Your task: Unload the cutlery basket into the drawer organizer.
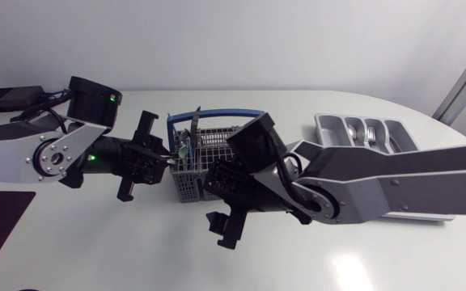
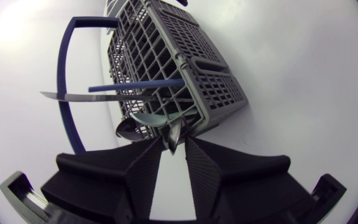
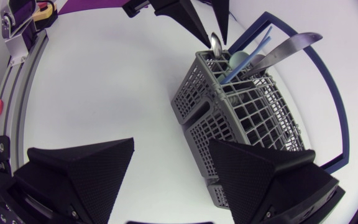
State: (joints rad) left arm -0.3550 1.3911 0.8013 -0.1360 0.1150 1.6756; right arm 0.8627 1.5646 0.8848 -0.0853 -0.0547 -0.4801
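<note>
At the left, the left gripper (image 2: pixel 175 142) is seen at one corner of the cutlery basket (image 2: pixel 219 93). Its two fingers are partly open, and the top of a spoon (image 3: pixel 215 42) is just at their tips. The spoon has not been lifted out yet; most of it is tucked inside its corner of the basket.

The basket is found near the middle of the table (image 1: pixel 314 259). More things can be seen poking out of it: a knife (image 2: pixel 73 96), a thin blue stick (image 2: pixel 135 85) and a pale green spoon (image 3: pixel 238 59). So the basket is far from emptied.

A little further right, the right gripper (image 3: pixel 171 142) is seen just beside the basket, at its other end. Its fingers are spread wide and nothing is held in them.

At the far right, the drawer organizer (image 1: pixel 322 125) is set well apart from the basket. A few shiny pieces seem to be laid in its slots already, but what kind they are cannot be made out.

It is judged that only a small part of the job is done. The spoon at the left gripper must be gripped, pulled out and carried over, and the other pieces after it.
</note>
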